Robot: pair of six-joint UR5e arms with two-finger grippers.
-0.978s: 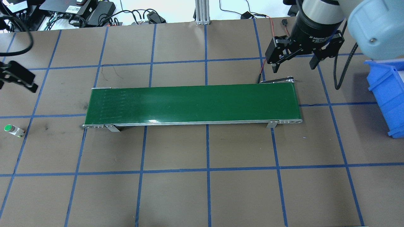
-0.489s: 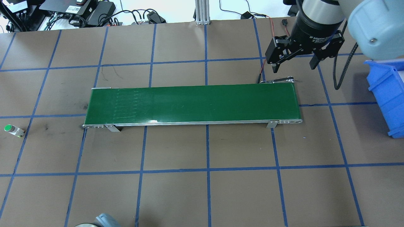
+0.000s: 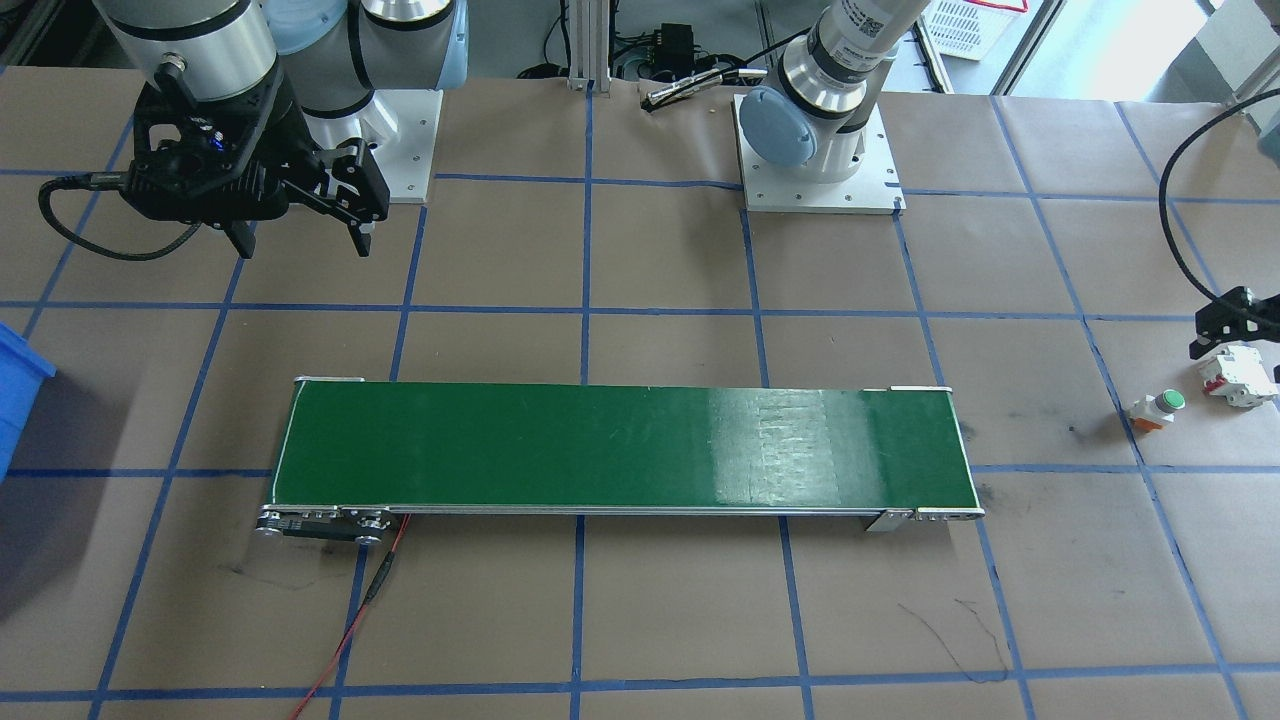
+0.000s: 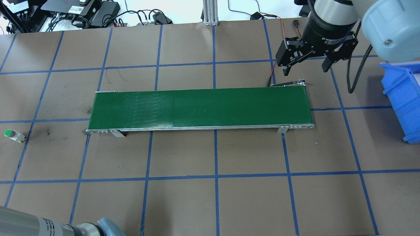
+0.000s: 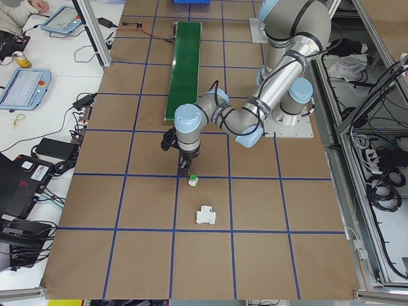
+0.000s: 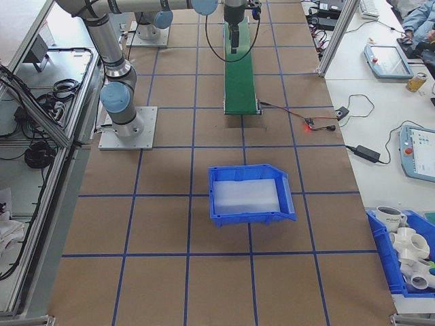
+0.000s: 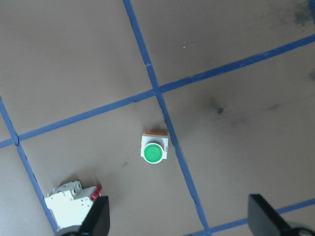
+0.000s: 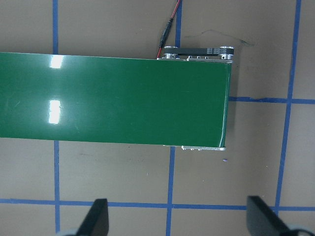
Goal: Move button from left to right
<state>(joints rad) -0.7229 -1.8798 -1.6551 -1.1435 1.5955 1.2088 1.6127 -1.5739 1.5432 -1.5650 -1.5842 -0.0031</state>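
Green-capped, the button (image 7: 153, 152) sits on the tabletop well left of the belt (image 4: 200, 108). Our left tool (image 7: 177, 223) hovers above it, wide open and empty; next we descend and grip. Right tool (image 4: 306, 64) waits open.

The bench (image 4: 183, 203) wore brown paper gridded with blue tape. On it lay a green conveyor (image 4: 200, 108), the button (image 3: 1158, 408), a white block (image 3: 1238, 377) and a blue bin (image 6: 250, 194).

Left gripper (image 7: 177, 221) and right gripper (image 4: 306, 67) both point downward, jaws spread wide.

Green-capped button (image 7: 153, 153), blue-gridded brown table (image 4: 183, 154)
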